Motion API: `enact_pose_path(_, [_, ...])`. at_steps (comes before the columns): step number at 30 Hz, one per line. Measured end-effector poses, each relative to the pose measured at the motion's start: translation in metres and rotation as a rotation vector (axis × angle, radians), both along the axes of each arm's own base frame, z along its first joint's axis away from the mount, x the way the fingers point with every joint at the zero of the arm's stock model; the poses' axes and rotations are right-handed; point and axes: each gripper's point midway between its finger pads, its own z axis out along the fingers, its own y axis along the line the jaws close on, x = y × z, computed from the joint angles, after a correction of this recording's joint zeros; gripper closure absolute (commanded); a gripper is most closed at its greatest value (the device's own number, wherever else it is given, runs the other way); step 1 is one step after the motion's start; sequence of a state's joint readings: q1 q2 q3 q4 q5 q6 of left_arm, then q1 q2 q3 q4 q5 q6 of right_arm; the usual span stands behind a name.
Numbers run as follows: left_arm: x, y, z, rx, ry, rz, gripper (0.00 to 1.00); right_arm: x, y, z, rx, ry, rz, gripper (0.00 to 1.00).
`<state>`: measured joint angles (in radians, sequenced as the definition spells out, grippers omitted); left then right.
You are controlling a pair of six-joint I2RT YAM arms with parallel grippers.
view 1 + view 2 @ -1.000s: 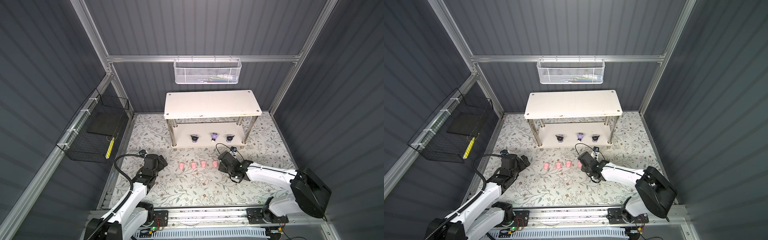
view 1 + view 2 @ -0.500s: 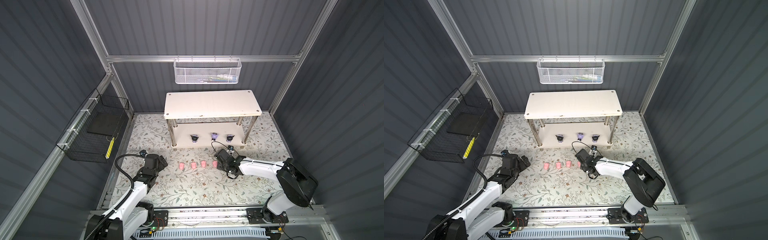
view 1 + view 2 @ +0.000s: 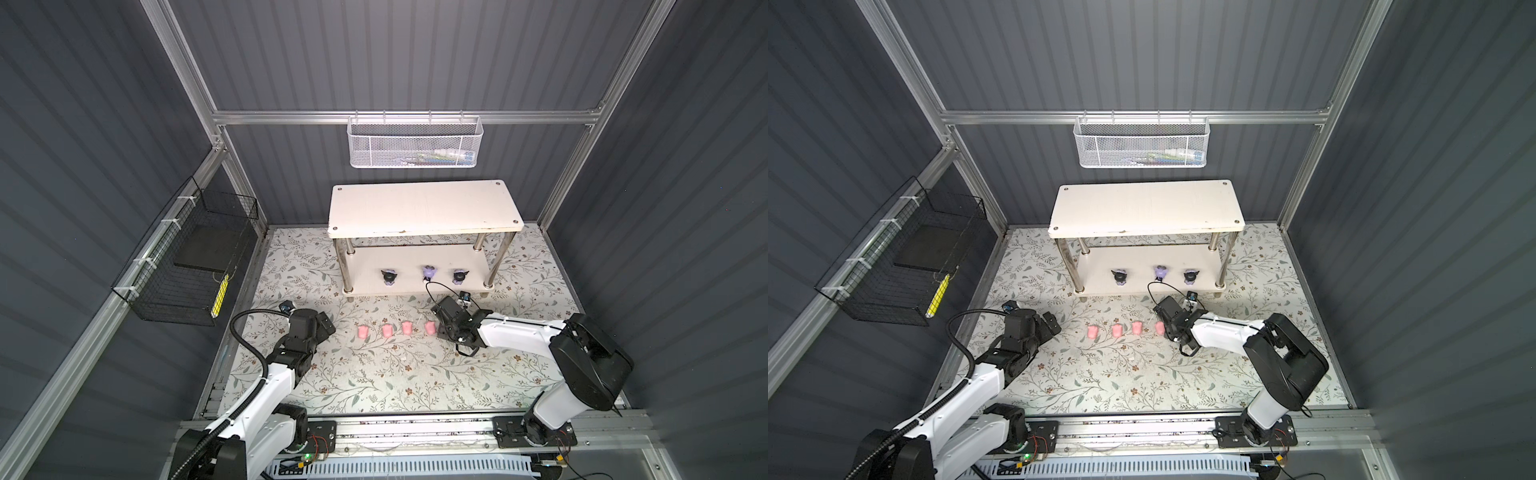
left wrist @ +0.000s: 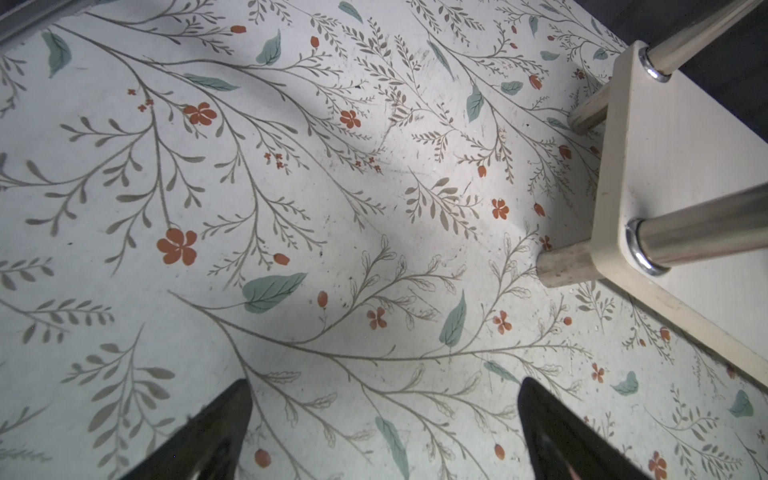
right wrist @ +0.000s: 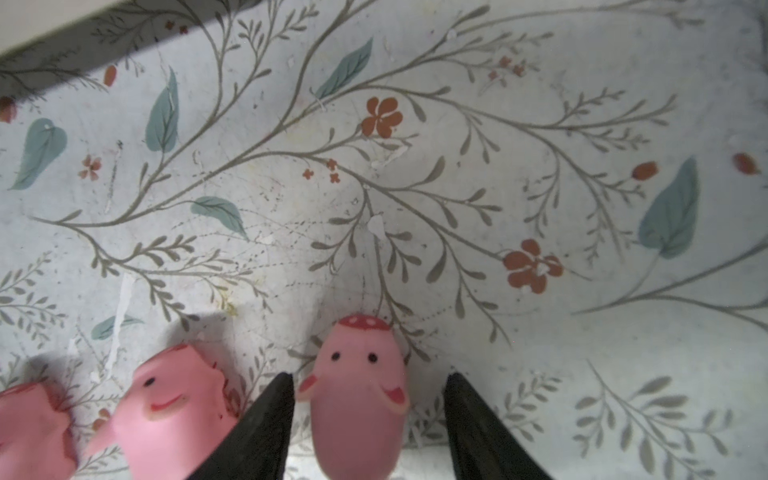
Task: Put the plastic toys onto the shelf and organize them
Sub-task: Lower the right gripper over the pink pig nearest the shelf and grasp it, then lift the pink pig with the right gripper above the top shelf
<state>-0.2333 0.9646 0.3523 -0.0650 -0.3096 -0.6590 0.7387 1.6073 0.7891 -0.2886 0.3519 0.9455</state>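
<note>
Dark grey walls stand all around, and a mat with leaves and small red flowers covers the floor. At the back of the mat stands the white shelf with two boards and shiny legs. Two black toys with a light purple one between them sit in a row on its low board, near the front edge. A white basket hangs on the back wall and a black basket on the side wall.

Four pink toys sit in a row on the mat in front of the shelf, in both top views. The first pink toy is at the end nearer the left claw, but apart from it. The last pink toy is at the other end, and the right claw is down at it.

From the right wrist, the last pink toy sits between the two black fingers of the right claw. The fingers are apart, one on each side of the toy. One finger is right at the toy's ear, and the other has a small gap beside it, so the toy is not squeezed. It has two dot eyes and a little smile. The next pink toy sits just beside the outside of one finger.

From the left wrist, the left claw has its fingers spread wide above the mat, holding nothing. A corner of the shelf shows near by
</note>
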Motion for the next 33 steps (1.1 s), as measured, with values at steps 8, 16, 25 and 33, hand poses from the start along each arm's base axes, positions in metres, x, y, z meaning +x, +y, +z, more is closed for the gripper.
enact_pose_path(8, [0.000,0.000,0.000,0.000,0.000,0.000,0.00,0.003,0.004,-0.003,0.005,0.011,0.005,0.60])
enact_pose_path(16, [0.000,0.000,-0.001,0.000,0.001,0.000,0.00,0.002,0.003,-0.001,-0.001,0.011,0.014,0.71])
enact_pose_path(25, [0.000,0.000,-0.001,0.000,0.003,0.000,0.00,-0.015,0.001,0.054,0.024,-0.020,0.172,0.75])
enact_pose_path(33, [0.002,-0.001,-0.002,0.000,0.003,-0.001,0.00,-0.043,-0.002,0.177,0.084,-0.106,0.373,0.70])
